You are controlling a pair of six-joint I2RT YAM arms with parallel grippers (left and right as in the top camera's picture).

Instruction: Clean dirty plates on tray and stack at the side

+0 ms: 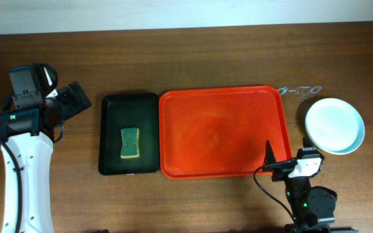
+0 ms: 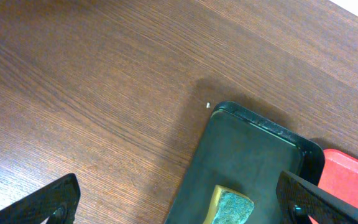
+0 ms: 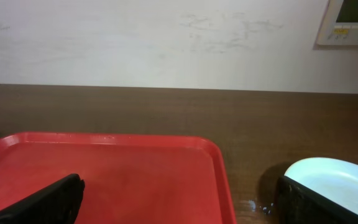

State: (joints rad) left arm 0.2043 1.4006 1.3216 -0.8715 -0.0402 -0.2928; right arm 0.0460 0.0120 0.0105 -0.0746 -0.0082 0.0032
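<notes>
The red-orange tray [image 1: 222,133] lies in the middle of the table with nothing on it; it also shows in the right wrist view [image 3: 117,174]. The pale mint plates [image 1: 335,125] sit as one stack on the table right of the tray, also in the right wrist view [image 3: 340,177]. I cannot tell how many are stacked. My right gripper [image 3: 179,202] is open and empty at the tray's front right corner [image 1: 283,162]. My left gripper [image 2: 179,202] is open and empty at the far left [image 1: 76,98], left of the black tray.
A black tray [image 1: 129,133] left of the red tray holds a green-yellow sponge [image 1: 130,143], also seen in the left wrist view [image 2: 232,208]. A small wet patch [image 1: 300,90] glints behind the plates. A pale wall rises beyond the table's far edge.
</notes>
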